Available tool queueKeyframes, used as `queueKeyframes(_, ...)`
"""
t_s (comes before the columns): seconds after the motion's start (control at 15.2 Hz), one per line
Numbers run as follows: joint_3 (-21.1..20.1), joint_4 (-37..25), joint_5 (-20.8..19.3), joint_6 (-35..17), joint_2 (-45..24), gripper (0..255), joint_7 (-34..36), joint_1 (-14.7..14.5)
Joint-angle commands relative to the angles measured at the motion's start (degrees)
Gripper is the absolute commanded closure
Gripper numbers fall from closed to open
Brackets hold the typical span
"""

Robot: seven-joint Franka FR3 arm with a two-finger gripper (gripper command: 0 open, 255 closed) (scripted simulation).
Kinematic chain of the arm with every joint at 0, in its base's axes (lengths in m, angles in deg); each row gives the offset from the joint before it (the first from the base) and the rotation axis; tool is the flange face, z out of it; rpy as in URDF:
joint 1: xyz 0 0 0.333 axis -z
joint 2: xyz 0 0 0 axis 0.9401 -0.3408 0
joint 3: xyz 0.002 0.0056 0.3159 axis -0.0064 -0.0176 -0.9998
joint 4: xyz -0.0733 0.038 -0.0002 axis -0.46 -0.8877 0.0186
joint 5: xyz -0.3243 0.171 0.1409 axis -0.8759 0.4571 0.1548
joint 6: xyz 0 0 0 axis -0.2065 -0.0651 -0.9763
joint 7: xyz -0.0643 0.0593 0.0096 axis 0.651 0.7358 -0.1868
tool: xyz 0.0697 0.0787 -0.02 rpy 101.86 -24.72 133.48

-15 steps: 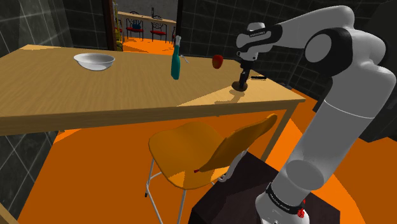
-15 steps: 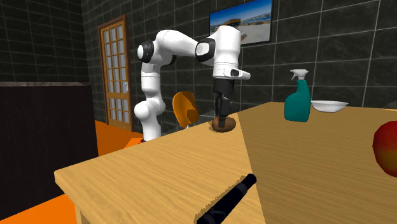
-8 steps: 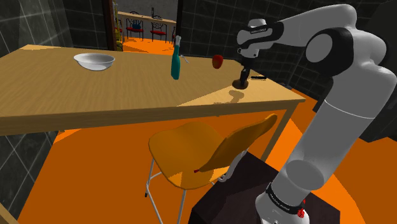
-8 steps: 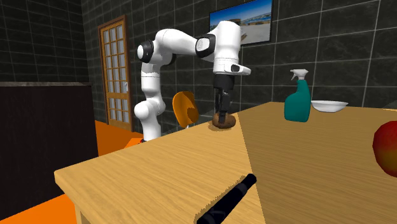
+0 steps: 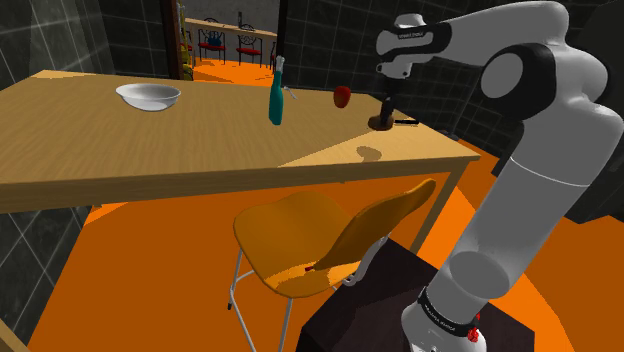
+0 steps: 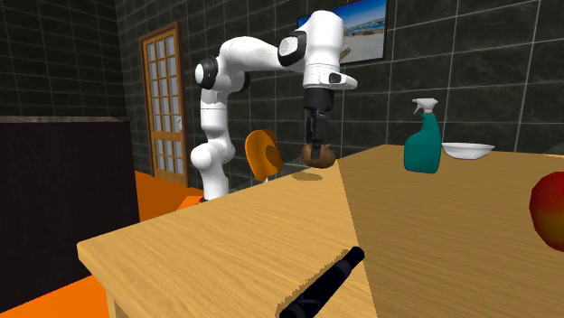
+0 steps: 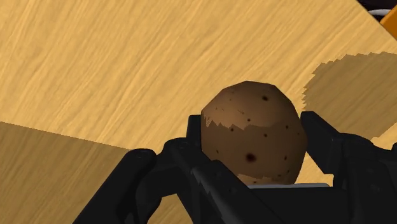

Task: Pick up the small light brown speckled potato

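Gripper [image 7: 254, 137]: fingers clamped on both sides of the brown speckled potato [image 7: 253, 127].
Potato: hangs clear above the table [image 6: 226, 244], at its far end in the second exterior view.
Left: seemingly nothing; the pick looks done.

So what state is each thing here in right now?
potato: clasped in the tool, lifted clear of the table.
tool: shut on the potato.
spray bottle: upright on the table.
bowl: right way up on the table.
apple: resting on the table.
door: shut.
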Motion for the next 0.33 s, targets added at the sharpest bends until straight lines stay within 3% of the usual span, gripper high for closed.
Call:
queueKeyframes(0.0, 0.0, -1.8, 0.1, 1.6, -0.2, 255, -0.2, 0.0)
queueKeyframes(0.26, 0.1, -3.7, 0.2, 3.3, -0.4, 255, -0.4, 0.1)
